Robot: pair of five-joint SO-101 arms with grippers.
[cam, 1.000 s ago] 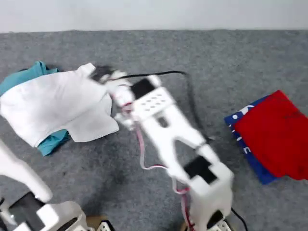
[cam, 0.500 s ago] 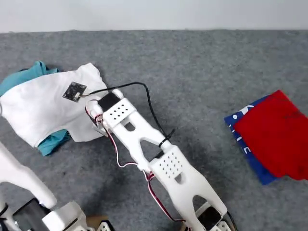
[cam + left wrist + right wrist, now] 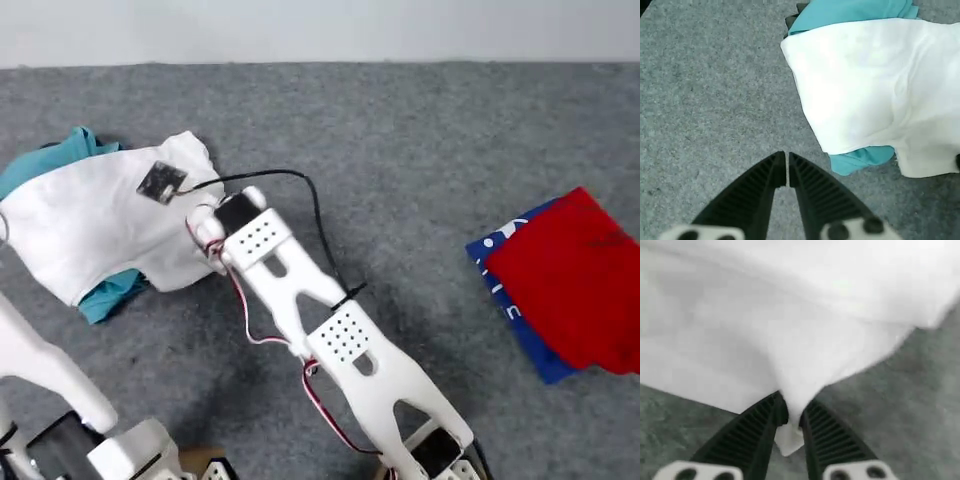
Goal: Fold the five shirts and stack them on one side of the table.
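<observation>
Five shirts lie on the grey, felt-like surface (image 3: 430,140). At one end a white shirt (image 3: 95,225) is spread out, smooth and softly creased, on top of a crumpled teal shirt (image 3: 108,297) whose cloth pokes out past it on two sides. Well apart at the other end, a red shirt (image 3: 570,275) folded into a tidy rectangle rests on a folded blue shirt (image 3: 503,285) with white print, which shows as a strip along one side. The right arm (image 3: 330,330), white plastic with dotted perforated panels, stretches diagonally from the near edge to the white shirt's side, with red and white wires along it and a black cable (image 3: 300,185) arcing beside it. The right claw (image 3: 788,425) has its ribbed black fingers pinched on a fold of the white shirt's thin cloth; a small tab of fabric sticks out between them, and a soft ridge rises from the pinch. The left claw (image 3: 787,167), tapered and ribbed, is closed tip to tip on nothing, above bare surface near the white shirt's rounded corner.
</observation>
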